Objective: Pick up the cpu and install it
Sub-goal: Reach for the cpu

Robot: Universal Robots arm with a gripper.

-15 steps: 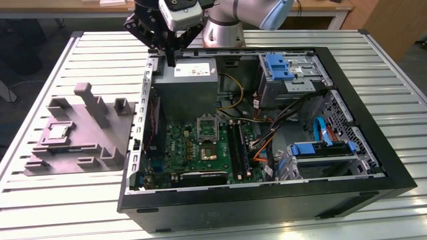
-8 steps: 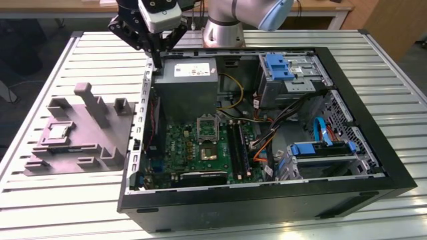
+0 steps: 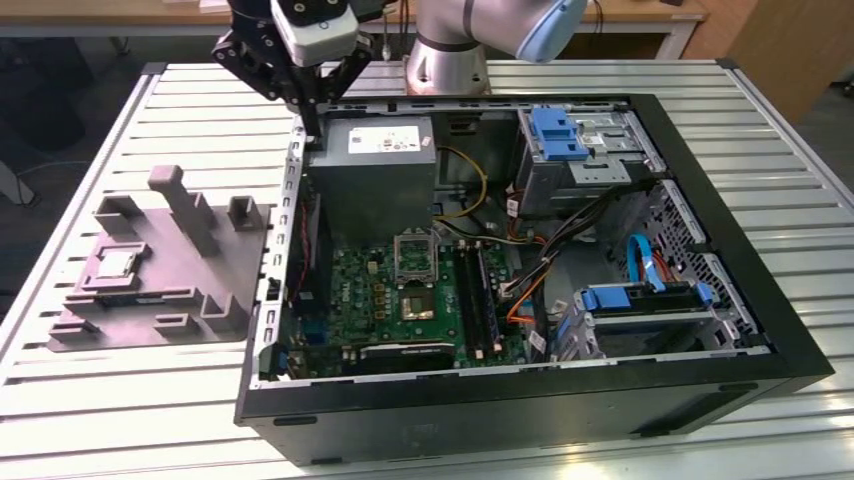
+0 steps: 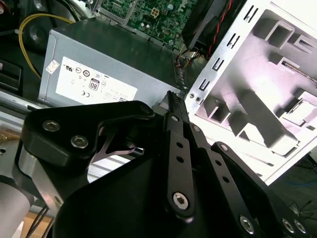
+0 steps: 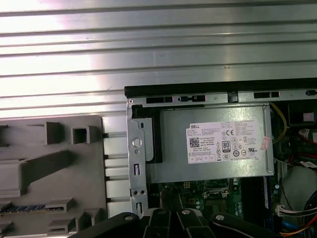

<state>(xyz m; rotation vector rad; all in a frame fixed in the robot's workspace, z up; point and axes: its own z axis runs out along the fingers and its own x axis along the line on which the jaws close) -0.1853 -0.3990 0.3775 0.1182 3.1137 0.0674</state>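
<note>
Right now the hand hangs at the corner of the open computer case, just beside the grey power supply. Its fingers are pressed together and grip nothing, as the second wrist view shows. The cpu lies well apart from the hand. It sits flat in a recess of the grey fixture tray on the slatted table, to the exterior view's left of the case.

A ribbed metal table gleams under bright light; behind it, perhaps a wooden desk.
</note>
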